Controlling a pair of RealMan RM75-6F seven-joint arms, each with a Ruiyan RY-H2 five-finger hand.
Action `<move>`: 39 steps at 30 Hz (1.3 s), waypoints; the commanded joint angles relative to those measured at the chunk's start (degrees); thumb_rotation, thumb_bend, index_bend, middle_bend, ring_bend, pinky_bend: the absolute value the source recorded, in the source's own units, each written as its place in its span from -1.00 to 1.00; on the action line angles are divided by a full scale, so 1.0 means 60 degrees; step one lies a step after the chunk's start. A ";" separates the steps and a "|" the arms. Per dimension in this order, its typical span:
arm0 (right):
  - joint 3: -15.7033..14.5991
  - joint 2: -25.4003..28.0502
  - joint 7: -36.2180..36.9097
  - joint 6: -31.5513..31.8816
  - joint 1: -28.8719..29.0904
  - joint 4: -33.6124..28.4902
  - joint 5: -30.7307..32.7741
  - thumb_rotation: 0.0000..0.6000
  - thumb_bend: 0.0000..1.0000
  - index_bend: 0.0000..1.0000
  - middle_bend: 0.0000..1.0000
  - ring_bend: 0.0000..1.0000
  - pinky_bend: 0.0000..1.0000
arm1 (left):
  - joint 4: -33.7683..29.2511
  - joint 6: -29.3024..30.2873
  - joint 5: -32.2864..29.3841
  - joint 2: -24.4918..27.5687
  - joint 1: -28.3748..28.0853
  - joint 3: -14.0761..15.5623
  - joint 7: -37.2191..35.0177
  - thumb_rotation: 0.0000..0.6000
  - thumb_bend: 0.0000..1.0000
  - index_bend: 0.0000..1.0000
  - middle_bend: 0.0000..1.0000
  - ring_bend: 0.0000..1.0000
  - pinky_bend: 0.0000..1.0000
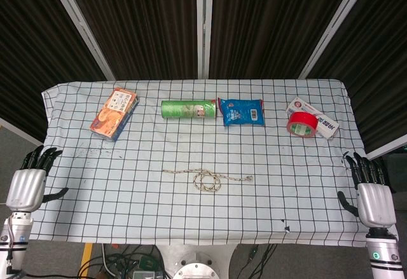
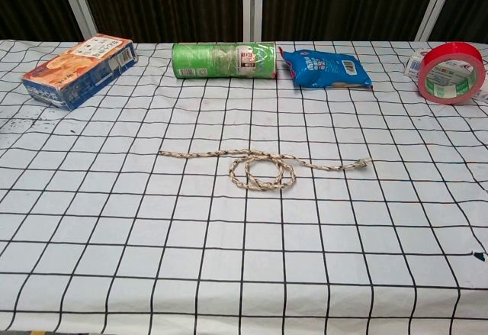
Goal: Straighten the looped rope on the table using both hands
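A beige braided rope (image 1: 206,178) lies on the checked tablecloth near the table's middle, with a small loop at its centre and a short tail running to each side. The chest view shows the same rope (image 2: 261,165), its loop low in the middle and a knotted end at the right. My left hand (image 1: 28,183) hovers off the table's left edge, fingers apart and holding nothing. My right hand (image 1: 371,193) hovers by the right edge, also spread and empty. Both hands are far from the rope. Neither hand appears in the chest view.
Along the far side stand an orange snack box (image 1: 114,112), a green tube can lying down (image 1: 188,109), a blue snack bag (image 1: 241,112) and a red tape roll (image 1: 302,124) against a white box (image 1: 321,123). The table (image 1: 191,222) has a checked cloth.
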 commanded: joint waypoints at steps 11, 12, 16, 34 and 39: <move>0.0052 0.0027 -0.0006 -0.0043 0.0028 -0.0092 0.0053 1.00 -0.50 -1.00 -1.00 -1.00 -1.00 | -0.0059 -0.0191 0.0158 0.0011 -0.0203 0.0006 0.0002 1.00 -0.89 -0.66 -0.75 -0.92 -0.74; 0.0048 0.0022 -0.0012 -0.0061 0.0036 -0.0097 0.0052 1.00 -0.50 -1.00 -1.00 -1.00 -1.00 | -0.0093 -0.0262 0.0178 0.0015 -0.0253 0.0012 0.0012 1.00 -0.89 -0.66 -0.75 -0.92 -0.74; -0.0022 0.0046 -0.0108 -0.0155 0.0063 -0.0087 0.0001 1.00 -0.50 -1.00 -1.00 -1.00 -1.00 | -0.0191 -0.0709 0.0383 -0.0066 -0.0576 0.0068 -0.0110 1.00 -0.89 -0.65 -0.75 -0.92 -0.74; 0.0123 0.0318 -0.0073 -0.0257 0.0146 -0.0298 0.0180 1.00 -0.50 -1.00 -1.00 -1.00 -1.00 | -0.0189 -0.3575 -0.0382 -0.2397 -0.3295 -0.0754 0.2890 1.00 -0.82 -0.50 -0.70 -0.80 -0.46; 0.0191 0.0448 0.0031 -0.0290 0.0131 -0.0285 0.0356 1.00 -0.50 -1.00 -1.00 -1.00 -1.00 | -0.0098 -0.4456 -0.1412 -0.2899 -0.3955 -0.1060 0.3227 1.00 -0.81 -0.49 -0.68 -0.80 -0.48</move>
